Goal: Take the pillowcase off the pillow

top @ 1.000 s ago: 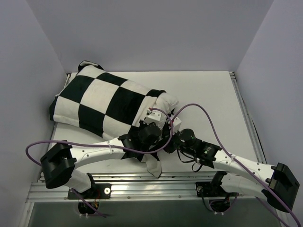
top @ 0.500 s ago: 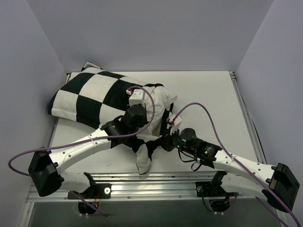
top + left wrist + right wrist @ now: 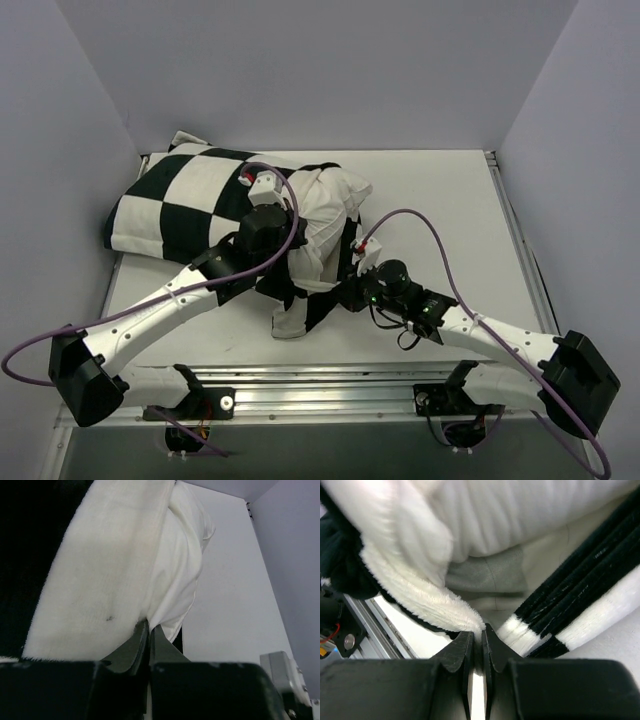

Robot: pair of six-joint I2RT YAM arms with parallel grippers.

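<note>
Since a second ago the left tool (image 3: pixel 148 630) has swung up and away from the arm bases, over the checkered pillowcase (image 3: pixel 185 200), dragging its loose lower flap along. The right tool (image 3: pixel 477 630) has barely shifted. Both are clamped on fleecy pillowcase cloth at the open mouth. The left grips a white square's edge, with smooth pillow (image 3: pixel 330 200) fabric bulging just beyond its tips. The right grips the hem, with black-and-white folds fanning to its right. This split looks deliberate: the right anchors the mouth above the desk (image 3: pixel 440 200) while the left peels. Most of the pillow sits inside the pillowcase, beyond the left tool.
</note>
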